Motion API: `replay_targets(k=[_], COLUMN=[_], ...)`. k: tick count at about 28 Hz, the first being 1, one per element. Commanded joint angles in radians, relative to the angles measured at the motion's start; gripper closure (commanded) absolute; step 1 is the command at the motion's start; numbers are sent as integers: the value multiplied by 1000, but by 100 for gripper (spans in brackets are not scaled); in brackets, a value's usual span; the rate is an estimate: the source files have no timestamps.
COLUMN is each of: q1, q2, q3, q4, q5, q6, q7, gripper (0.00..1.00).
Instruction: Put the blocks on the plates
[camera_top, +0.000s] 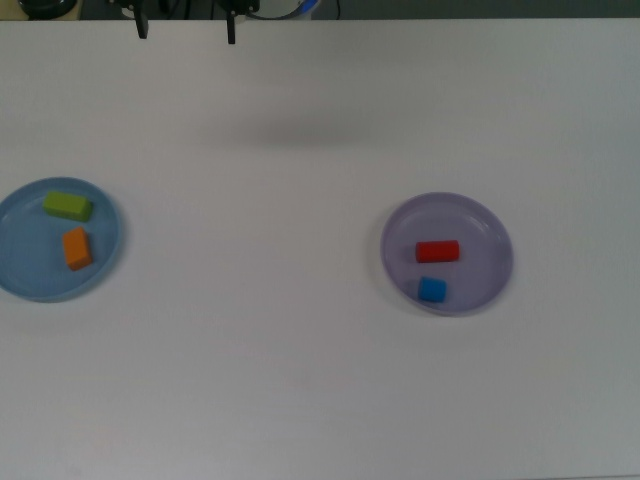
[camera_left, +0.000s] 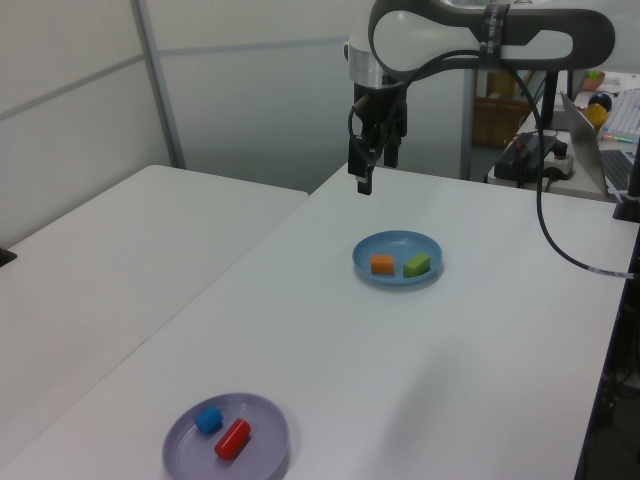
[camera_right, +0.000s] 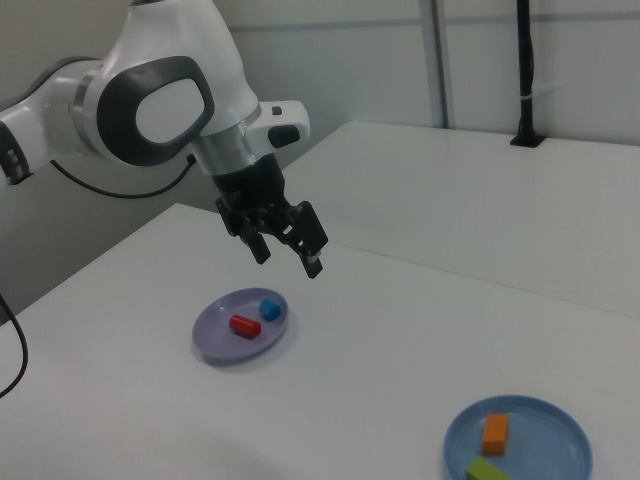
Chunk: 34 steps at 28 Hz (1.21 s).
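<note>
On the white table (camera_top: 300, 380), the blue plate (camera_top: 20, 280) holds the green block (camera_top: 67, 206) and orange block (camera_top: 77, 248); the purple plate (camera_top: 490, 225) holds the red block (camera_top: 437, 251) and blue block (camera_top: 432, 290). Nothing seems left. The tool (camera_right: 287, 246) hangs spread and empty, high above.

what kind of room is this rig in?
Probably a robotics lab or office workspace: the arm stands over plain white tables with grey partition walls behind, and a cluttered desk with a laptop sits in the left view's right.
</note>
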Motion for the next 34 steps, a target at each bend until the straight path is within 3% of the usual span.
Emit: replay_targets(k=[1, 9, 34], q1=[7, 8, 21], q2=[17, 32, 29], q3=[-10, -8, 4], q4=[25, 26, 28], q5=[22, 57, 59], q6=[-26, -37, -36], q7=[-28, -10, -4], gripper=[0, 0, 0])
